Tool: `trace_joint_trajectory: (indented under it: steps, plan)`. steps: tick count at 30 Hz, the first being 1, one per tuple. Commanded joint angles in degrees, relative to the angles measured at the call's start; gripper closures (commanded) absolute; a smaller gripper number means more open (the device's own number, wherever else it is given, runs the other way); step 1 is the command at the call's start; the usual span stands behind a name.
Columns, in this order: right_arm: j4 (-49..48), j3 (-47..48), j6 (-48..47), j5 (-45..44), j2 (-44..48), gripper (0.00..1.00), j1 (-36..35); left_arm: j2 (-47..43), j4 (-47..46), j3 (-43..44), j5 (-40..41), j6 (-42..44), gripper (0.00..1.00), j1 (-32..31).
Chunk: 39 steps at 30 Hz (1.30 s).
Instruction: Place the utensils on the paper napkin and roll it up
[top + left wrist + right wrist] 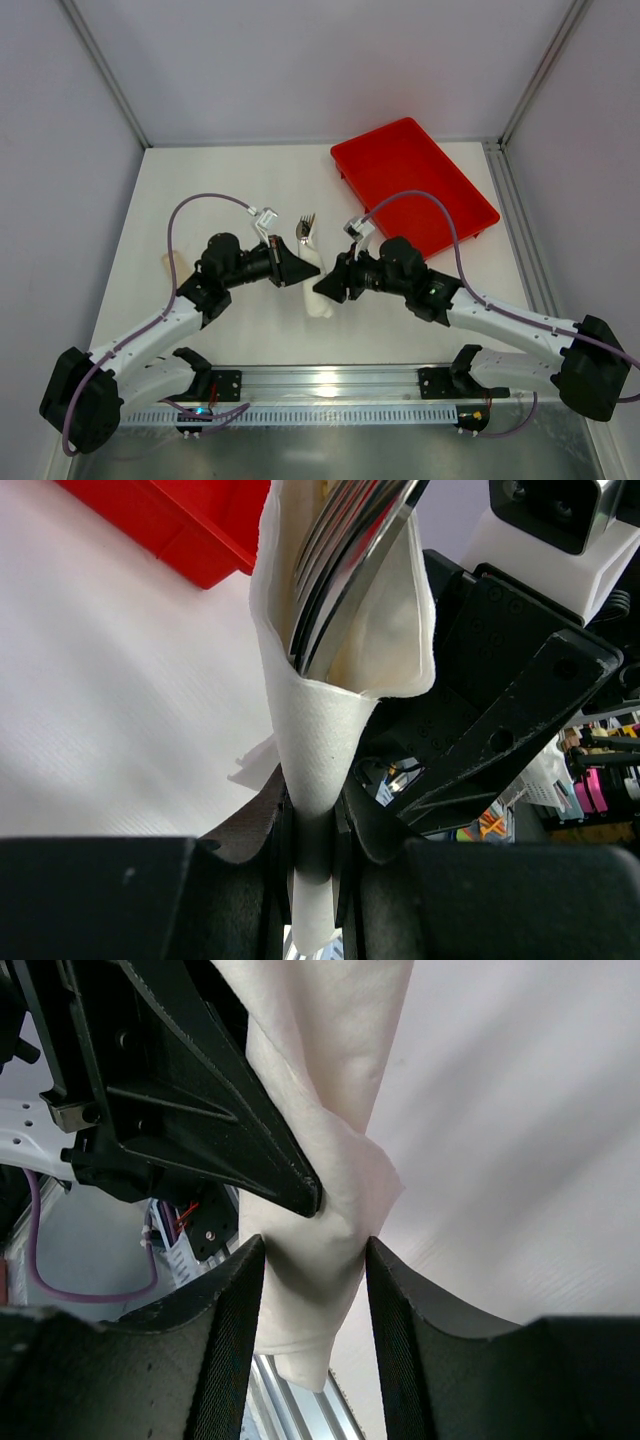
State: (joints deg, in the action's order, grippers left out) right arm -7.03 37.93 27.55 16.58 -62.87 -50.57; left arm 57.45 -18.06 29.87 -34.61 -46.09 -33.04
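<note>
The paper napkin (315, 292) is rolled into a white cone around the utensils (306, 228), and it stands lifted between both arms near the table's middle. Shiny fork tines (345, 570) stick out of the roll's open top; the handles are hidden inside. My left gripper (318, 810) is shut on the narrow lower part of the paper napkin (320, 730). My right gripper (312, 1260) faces it from the other side. Its two fingers are closing around the same roll (300, 1310) just below the left gripper's fingers (200, 1110).
A red tray (440, 200) lies at the back right of the white table, close behind the right arm. Its corner (190, 530) shows in the left wrist view. Purple cables loop above both arms. A metal rail (330, 380) runs along the near edge.
</note>
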Motion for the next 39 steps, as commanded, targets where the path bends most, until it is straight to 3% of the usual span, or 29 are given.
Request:
trace_joint_trajectory:
  steps: [1, 11, 17, 18, 21, 22, 34, 39]
  plan:
    - [-5.80, -1.54, -0.04, 1.61, 1.08, 0.53, -0.32, -1.73, -7.16, 1.42, -1.95, -0.76, 1.00, -0.19]
    - [-14.41, -5.41, 3.12, 4.60, 2.40, 0.63, -0.41, -1.55, -11.46, 0.46, -2.04, -2.25, 1.00, -0.27]
    - [-17.93, -6.82, 3.91, 5.13, 2.93, 0.74, -0.32, -1.64, -13.66, -0.07, -2.22, -3.75, 1.00, -0.19]
    - [-18.72, -6.99, 4.00, 5.48, 3.19, 0.80, -0.32, -1.73, -13.75, -0.07, -2.39, -4.01, 1.00, -0.19]
    - [-18.99, -7.35, 4.09, 5.22, 4.16, 0.94, -0.32, -2.17, -13.31, -0.16, -2.30, -4.28, 0.93, -0.19]
    - [-18.99, -7.52, 4.00, 5.22, 4.60, 0.96, -0.32, -2.17, -13.31, -0.42, -2.13, -4.45, 0.85, -0.19]
    - [-19.52, -6.82, 4.97, 3.55, 9.61, 0.96, -0.32, -2.52, -14.71, -1.04, -3.53, -5.50, 0.52, -0.19]
    - [-21.09, -6.38, 6.02, 3.90, 9.17, 0.96, -0.32, -1.38, -17.70, -1.39, -4.76, -7.78, 0.45, -0.19]
